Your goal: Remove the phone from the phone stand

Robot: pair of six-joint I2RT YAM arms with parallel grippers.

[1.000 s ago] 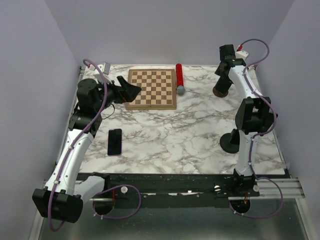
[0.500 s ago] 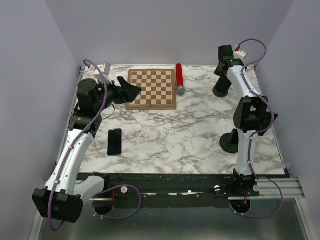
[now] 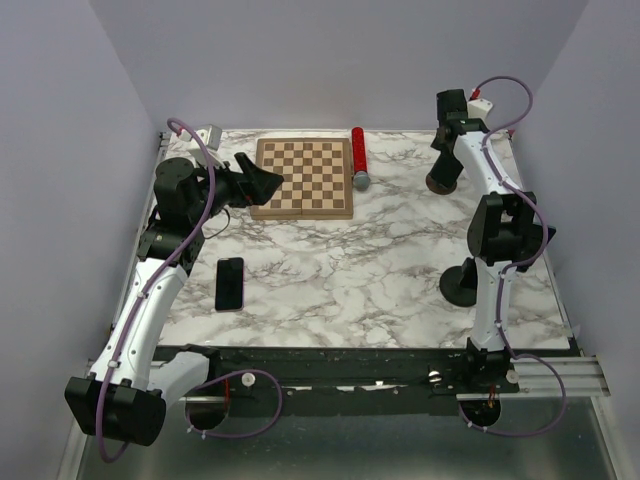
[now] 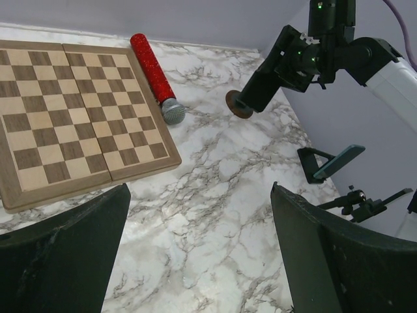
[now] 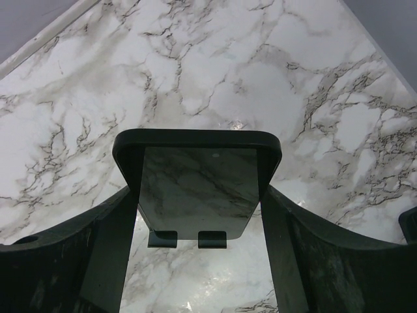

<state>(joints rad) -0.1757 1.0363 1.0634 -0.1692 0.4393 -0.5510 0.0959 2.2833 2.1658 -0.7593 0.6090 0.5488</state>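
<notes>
Marble surface [image 3: 400,260], purple walls on 3 sides. Phone [image 3: 229,283] lies flat on the surface at near-left, just beside the left arm's forearm and well apart from the right arm. Left jaws are spread wide with nothing between them, hanging by the left edge of the chessboard [image 3: 302,178]. Red microphone [image 3: 359,158] lies just right of the board. Right jaws are at far-right, pinching a phone that rests on a phone stand [image 5: 195,138]. The wrist view shows 1 finger [image 5: 78,261] against each side of that phone's dark frame, with a glossy screen and 2 small hooks between them. Top view shows a round brown thing [image 3: 438,184] at that tip; can't tell what it is. Black folding holder [image 4: 311,164] with a teal plate stands near the right arm's lower link.
</notes>
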